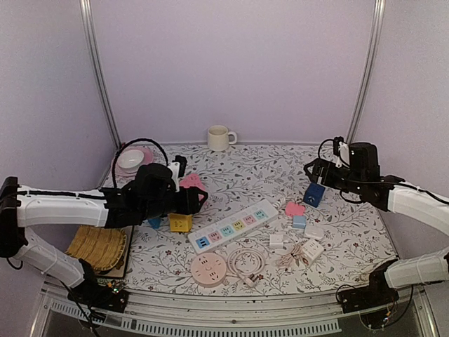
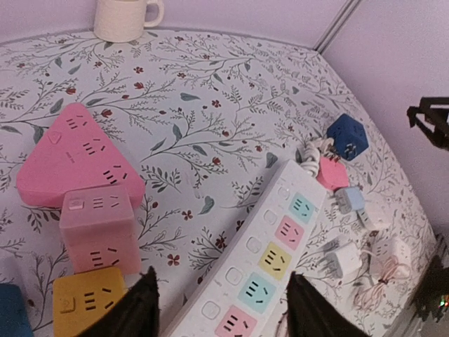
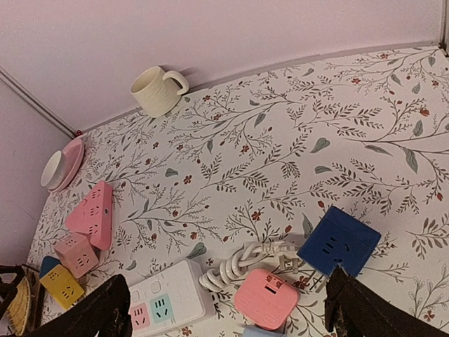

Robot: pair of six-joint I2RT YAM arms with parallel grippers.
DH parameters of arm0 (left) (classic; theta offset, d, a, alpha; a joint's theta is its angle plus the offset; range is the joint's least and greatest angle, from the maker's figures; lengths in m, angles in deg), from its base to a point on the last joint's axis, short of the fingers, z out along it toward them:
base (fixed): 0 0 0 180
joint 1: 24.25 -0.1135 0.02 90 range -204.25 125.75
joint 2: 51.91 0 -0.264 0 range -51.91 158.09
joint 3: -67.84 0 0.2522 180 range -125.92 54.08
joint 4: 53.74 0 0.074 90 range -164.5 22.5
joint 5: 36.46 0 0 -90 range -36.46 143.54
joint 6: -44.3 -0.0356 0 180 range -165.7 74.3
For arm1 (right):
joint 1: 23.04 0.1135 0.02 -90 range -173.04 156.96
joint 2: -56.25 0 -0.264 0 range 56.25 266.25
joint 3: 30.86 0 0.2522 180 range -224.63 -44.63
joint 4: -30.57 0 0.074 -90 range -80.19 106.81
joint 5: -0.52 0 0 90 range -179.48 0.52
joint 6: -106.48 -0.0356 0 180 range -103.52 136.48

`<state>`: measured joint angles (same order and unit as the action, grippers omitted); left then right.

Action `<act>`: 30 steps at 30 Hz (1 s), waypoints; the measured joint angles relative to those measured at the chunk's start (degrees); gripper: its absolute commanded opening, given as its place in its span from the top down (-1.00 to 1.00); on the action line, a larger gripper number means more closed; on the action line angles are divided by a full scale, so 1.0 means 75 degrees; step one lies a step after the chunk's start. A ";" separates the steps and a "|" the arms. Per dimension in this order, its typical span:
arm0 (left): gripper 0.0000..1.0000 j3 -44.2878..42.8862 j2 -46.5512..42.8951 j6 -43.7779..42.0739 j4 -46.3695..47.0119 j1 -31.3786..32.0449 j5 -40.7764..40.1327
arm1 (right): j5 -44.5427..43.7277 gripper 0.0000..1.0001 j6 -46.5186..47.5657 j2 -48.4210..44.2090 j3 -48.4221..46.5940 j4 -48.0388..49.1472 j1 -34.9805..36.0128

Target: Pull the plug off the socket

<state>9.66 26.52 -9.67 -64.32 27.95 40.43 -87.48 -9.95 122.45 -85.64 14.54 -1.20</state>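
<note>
Seen from above, the pink plug [image 1: 295,208] sits just past the far end of the power strip [image 1: 233,226], near a blue cube [image 1: 313,194]. The left wrist view shows the left gripper [image 2: 224,309] wide open and empty over the strip. In the right wrist view the right gripper [image 3: 228,316] gapes empty above the plug, which looks light, hard and smooth, probably best pinched across its flat sides.

Small adapters [image 1: 299,222] close beside power strip [image 1: 233,225]
</note>
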 measured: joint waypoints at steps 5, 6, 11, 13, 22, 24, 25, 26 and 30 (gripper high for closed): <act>-0.72 0.0428 -0.0766 -0.0015 0.0163 -0.0178 -0.0254 | -0.0356 -0.98 0.0221 0.0032 -0.0140 -0.0009 0.0248; -0.72 0.0481 -0.0871 -0.0009 0.0169 -0.0224 -0.0289 | -0.0399 -0.98 0.0245 0.0064 -0.0154 -0.0009 0.0254; -0.93 0.0804 -0.1396 0.0026 0.0169 -0.0490 -0.0437 | -0.0831 -0.98 0.0379 0.0347 -0.0207 0.0029 0.0254; -0.94 0.0892 -0.1536 0.0032 0.0163 -0.0577 -0.0475 | -0.1049 -0.98 0.0583 0.0431 -0.0178 0.0207 0.0254; -0.94 0.1207 -0.2040 0.0064 0.0143 -0.1061 -0.0414 | -0.2343 -0.99 0.1483 0.0396 0.0933 0.1982 -0.0157; -0.94 0.1268 -0.2075 0.0096 0.0105 -0.1233 -0.0268 | -0.2448 -1.00 0.1559 0.0347 0.1390 0.2477 -0.0723; -0.94 0.1306 -0.2084 0.0117 0.0087 -0.1314 -0.0175 | -0.2518 -1.00 0.1588 0.0338 0.1547 0.2667 -0.0944; -0.94 0.1341 -0.2087 0.0125 0.0076 -0.1373 -0.0108 | -0.2608 -1.00 0.1620 0.0335 0.1749 0.2955 -0.1224; -0.94 0.1533 -0.2145 0.0189 -0.0020 -0.1533 0.0134 | -0.2914 -1.00 0.1888 0.0338 0.2544 0.4281 -0.1944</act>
<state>21.16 10.43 -8.25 -64.48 16.45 41.44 -109.34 4.21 124.98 -66.56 46.65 -15.77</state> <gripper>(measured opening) 0.970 0.999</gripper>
